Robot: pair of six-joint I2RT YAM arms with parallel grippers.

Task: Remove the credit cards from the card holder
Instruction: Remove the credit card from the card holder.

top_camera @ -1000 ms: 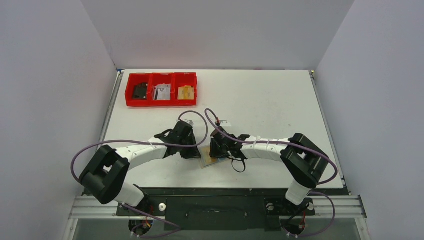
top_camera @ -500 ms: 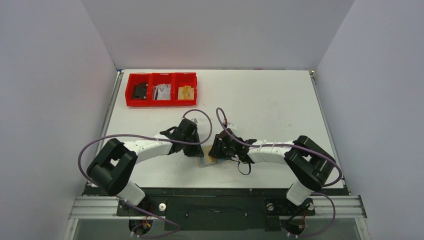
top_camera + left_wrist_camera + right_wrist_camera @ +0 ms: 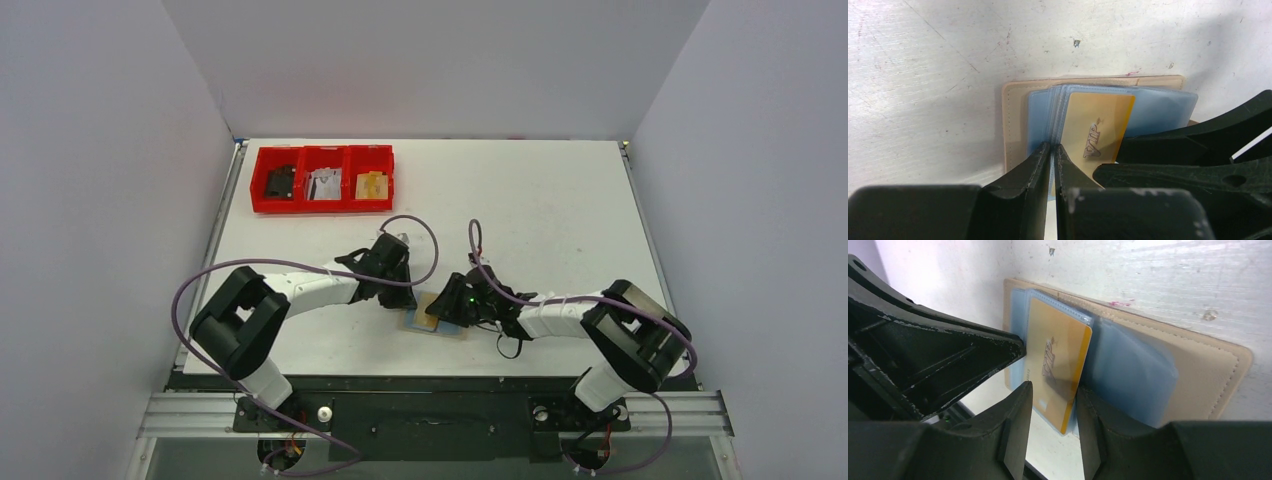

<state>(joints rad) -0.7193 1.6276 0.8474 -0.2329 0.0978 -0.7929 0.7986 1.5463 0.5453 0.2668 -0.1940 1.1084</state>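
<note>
The card holder (image 3: 448,329) lies open on the table near the front edge, a tan sleeve (image 3: 1013,125) with pale blue plastic pockets (image 3: 1039,112). One gold credit card (image 3: 1095,125) marked VIP stands tilted among the pockets (image 3: 1133,370). My left gripper (image 3: 1053,146) is shut on the thin near edge of a blue pocket. My right gripper (image 3: 1054,387) is open, its fingers either side of the gold card's (image 3: 1055,357) lower edge, with a gap on the left side. Both grippers meet over the holder in the top view, left (image 3: 400,298) and right (image 3: 450,302).
A red three-compartment tray (image 3: 322,207) stands at the back left with a dark item, a white item and a yellowish block in it. The left gripper's fingers (image 3: 948,355) sit close beside the right gripper. Purple cables loop above both wrists.
Both wrists have shifted right over the holder, which now lies spread wider. The left jaws have closed slightly on the pocket edge; the right jaws have widened a little.
</note>
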